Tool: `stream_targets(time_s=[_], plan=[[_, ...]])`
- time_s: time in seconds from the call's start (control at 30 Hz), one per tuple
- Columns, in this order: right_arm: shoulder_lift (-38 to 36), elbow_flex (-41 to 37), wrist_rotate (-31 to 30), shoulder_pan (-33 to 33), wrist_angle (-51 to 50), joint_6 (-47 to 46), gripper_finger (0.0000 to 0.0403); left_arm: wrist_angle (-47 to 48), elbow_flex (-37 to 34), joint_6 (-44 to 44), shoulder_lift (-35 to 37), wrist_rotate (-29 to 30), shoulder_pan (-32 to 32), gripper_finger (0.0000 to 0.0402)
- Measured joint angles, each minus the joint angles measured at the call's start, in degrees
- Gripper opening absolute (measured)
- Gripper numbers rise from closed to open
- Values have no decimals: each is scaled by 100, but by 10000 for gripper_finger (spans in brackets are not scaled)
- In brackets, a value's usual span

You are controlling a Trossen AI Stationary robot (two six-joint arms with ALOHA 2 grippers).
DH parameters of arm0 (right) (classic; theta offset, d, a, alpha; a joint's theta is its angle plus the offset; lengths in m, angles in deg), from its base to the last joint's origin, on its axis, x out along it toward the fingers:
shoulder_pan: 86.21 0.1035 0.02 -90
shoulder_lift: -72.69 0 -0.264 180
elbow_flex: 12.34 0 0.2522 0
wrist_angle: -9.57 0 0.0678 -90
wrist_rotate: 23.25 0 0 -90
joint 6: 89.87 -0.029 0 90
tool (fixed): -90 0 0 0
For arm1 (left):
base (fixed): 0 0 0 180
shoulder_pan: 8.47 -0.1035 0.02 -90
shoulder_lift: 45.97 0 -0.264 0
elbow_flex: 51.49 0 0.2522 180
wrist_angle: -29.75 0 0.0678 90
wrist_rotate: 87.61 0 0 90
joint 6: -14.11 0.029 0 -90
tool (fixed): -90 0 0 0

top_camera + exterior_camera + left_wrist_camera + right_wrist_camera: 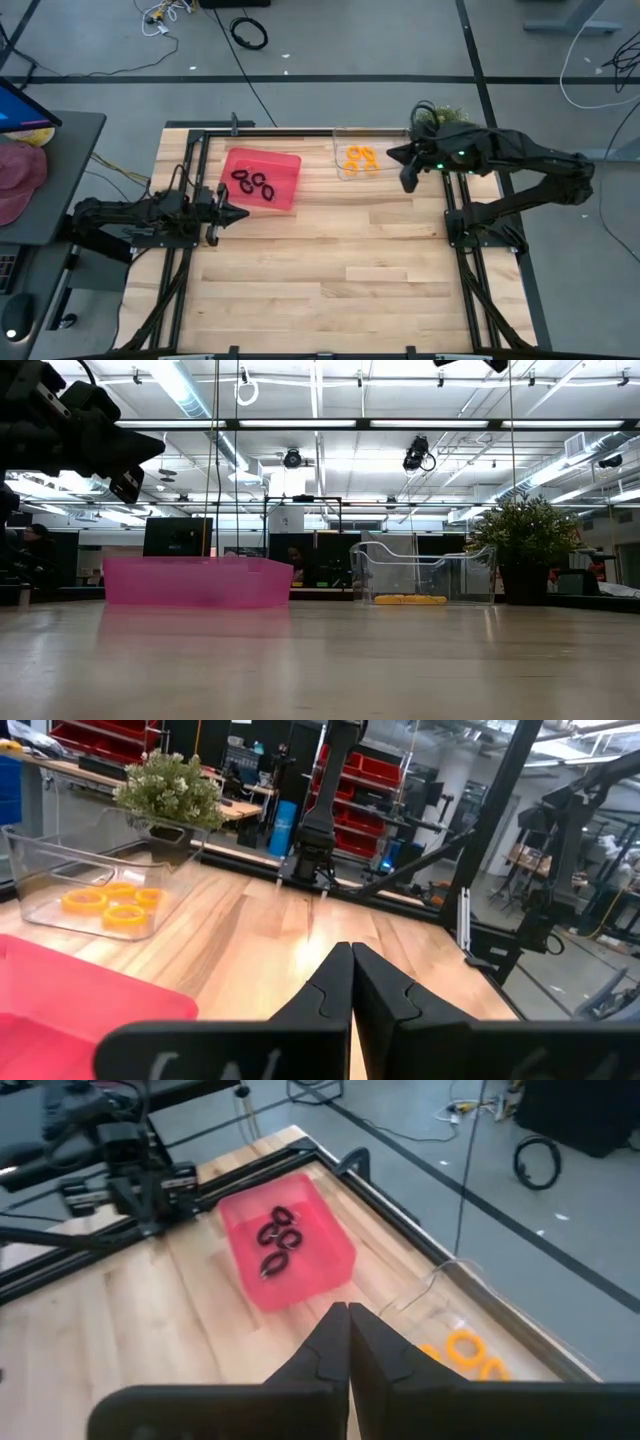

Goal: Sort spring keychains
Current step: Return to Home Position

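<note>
Black spring keychains [254, 184] lie in a pink bin [285, 166] near the table's far edge, also seen in the right wrist view as black coils [276, 1237]. Orange spring keychains [360, 158] lie in a clear bin [340, 165] to its right, shown too as orange coils [104, 905]. My left gripper [238, 212] is shut and empty, just near and left of the pink bin. My right gripper [408, 180] is shut and empty, hovering right of the clear bin.
A potted plant [445, 115] stands at the table's far right corner behind my right arm. A large black cable coil [249, 33] lies on the floor beyond the table. The near half of the wooden table [320, 280] is bare wood.
</note>
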Motion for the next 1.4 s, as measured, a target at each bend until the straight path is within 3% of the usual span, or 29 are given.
stream_targets(time_s=[0.27,0.53,0.7,1.27,1.4], plan=[[-692,-219,60,226,-101,2,2,-40,0,-2,0,-11,0,5],[-2051,-2419,269,503,1761,-342,1,-63,0,-3,0,-27,0,5],[-3125,-3285,313,572,2232,-597,1,-70,0,-4,0,-27,0,5],[-6206,-4641,366,578,2864,-419,0,-70,0,-4,0,-29,0,5],[-6292,-4760,459,576,2755,-345,0,-63,0,-5,0,-29,0,5]])
